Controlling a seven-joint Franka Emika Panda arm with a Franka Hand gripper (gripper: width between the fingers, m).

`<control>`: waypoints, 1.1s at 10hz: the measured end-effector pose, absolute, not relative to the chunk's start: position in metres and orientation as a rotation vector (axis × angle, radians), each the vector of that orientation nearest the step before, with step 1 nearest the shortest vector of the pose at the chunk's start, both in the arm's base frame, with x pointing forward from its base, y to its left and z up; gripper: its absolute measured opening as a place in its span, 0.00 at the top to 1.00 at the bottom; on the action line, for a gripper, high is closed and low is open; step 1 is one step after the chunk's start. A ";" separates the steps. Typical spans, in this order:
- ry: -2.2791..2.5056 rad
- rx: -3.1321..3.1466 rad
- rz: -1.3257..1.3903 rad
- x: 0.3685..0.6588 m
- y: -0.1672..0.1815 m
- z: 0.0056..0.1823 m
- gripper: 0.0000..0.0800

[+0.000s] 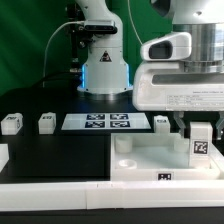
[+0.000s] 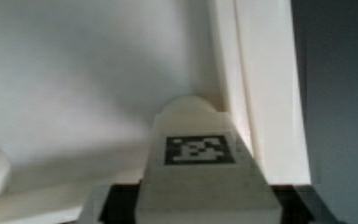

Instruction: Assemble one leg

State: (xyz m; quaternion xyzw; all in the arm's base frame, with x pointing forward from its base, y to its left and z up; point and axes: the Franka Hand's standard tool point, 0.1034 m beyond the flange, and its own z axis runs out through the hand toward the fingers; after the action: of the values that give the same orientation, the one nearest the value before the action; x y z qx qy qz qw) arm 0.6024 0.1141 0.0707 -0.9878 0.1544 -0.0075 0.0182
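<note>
My gripper (image 1: pixel 200 128) is shut on a leg (image 1: pixel 200 143), a small white block with a black-and-white tag facing the camera. It holds the leg upright over the corner of the wide white tray (image 1: pixel 140 158) at the exterior view's right. I cannot tell whether the leg touches the tray. In the wrist view the leg (image 2: pixel 201 150) sits between the dark fingers (image 2: pixel 119 204), pointing at the tray's floor (image 2: pixel 87 90) beside its raised rim (image 2: pixel 261 90). Three more legs lie on the table: two at the left (image 1: pixel 11 123) (image 1: pixel 46 122) and one (image 1: pixel 162 122) behind the tray.
The marker board (image 1: pixel 97 122) lies flat behind the tray. The arm's white base (image 1: pixel 103 70) stands at the back. A low white wall (image 1: pixel 60 195) runs along the front edge, with a white block (image 1: pixel 3 157) at the far left.
</note>
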 end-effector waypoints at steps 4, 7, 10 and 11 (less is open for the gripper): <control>1.028 -2.984 -0.022 0.600 0.094 0.072 0.62; 1.242 -2.939 -0.002 0.596 0.084 0.072 0.62; 1.243 -2.938 -0.002 0.596 0.084 0.072 0.34; 1.243 -2.938 -0.002 0.596 0.084 0.072 0.22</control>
State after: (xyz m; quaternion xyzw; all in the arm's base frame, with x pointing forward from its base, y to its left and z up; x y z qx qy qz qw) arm 0.5958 0.0843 0.0718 -0.9207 0.3895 -0.0006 -0.0241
